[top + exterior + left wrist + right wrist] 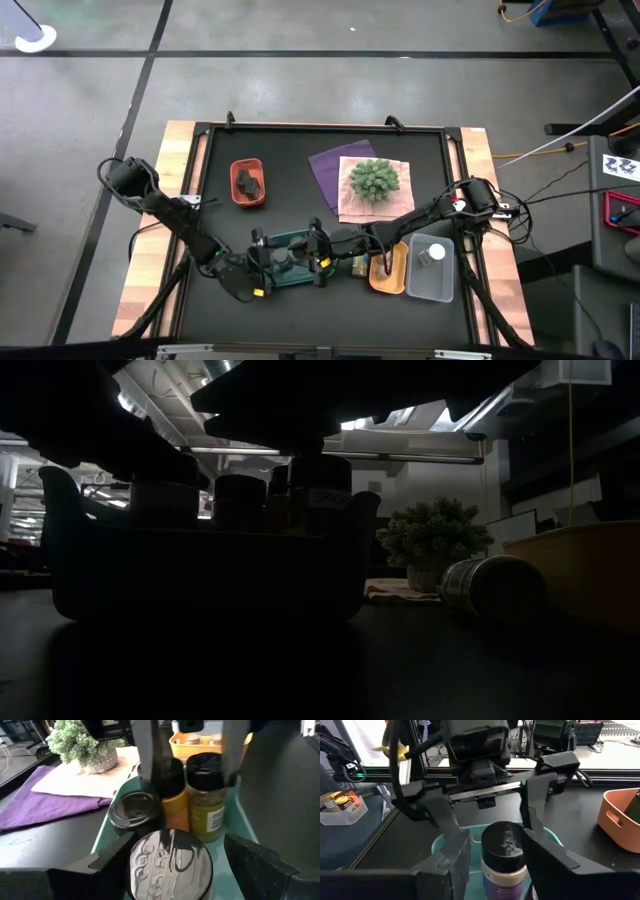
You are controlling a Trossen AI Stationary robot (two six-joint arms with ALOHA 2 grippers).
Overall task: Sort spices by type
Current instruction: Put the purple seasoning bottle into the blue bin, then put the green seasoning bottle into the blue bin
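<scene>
The spice jars, rigid little cylinders with smooth lids, stand packed in the teal plastic tray (296,262) near the worktop's front edge. The left end effector (172,857) hangs spread wide around a round silver-lidded jar (170,862), not clamping it. The right end effector (492,857) is closed on a black-capped jar (504,851). They look light and slippery; best gripped across the body, below the cap.
</scene>
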